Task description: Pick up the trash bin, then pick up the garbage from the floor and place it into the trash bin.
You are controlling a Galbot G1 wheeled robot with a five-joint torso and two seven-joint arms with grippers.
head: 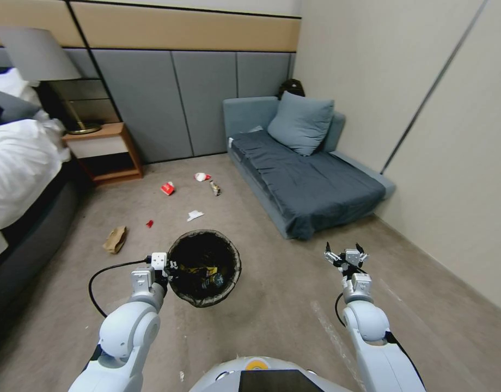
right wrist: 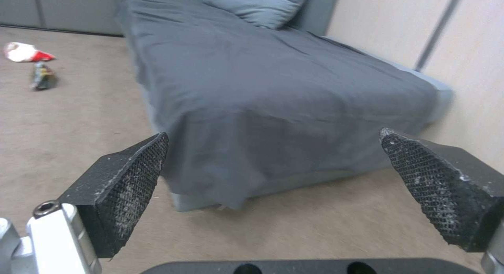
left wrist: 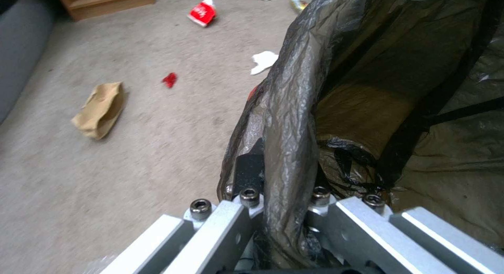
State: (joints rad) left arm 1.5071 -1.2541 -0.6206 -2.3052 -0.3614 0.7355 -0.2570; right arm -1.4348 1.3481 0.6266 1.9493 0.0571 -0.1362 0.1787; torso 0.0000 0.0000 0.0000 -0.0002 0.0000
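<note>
The left claw (head: 171, 267) was clenched on the near-left rim of the trash bin (head: 205, 268), held off the floor, while the right claw (head: 346, 254) hung released to the right. With the bin in hand, collecting came next: the garbage (head: 115, 239) lay scattered farther off, between nightstand (head: 106, 152) and sofa (head: 310, 182), an unobstructed reach.

Bed (head: 22, 163) cut off at left edge, trash bin (head: 205, 268) contents too dark to identify

My view: beige carpet floor (head: 294, 305), grey padded wall panels (head: 169, 98), blue-grey fabric daybed (head: 310, 185) with cushion (head: 302, 124), wooden nightstand (head: 106, 152), white-sheeted bed (head: 19, 158).
</note>
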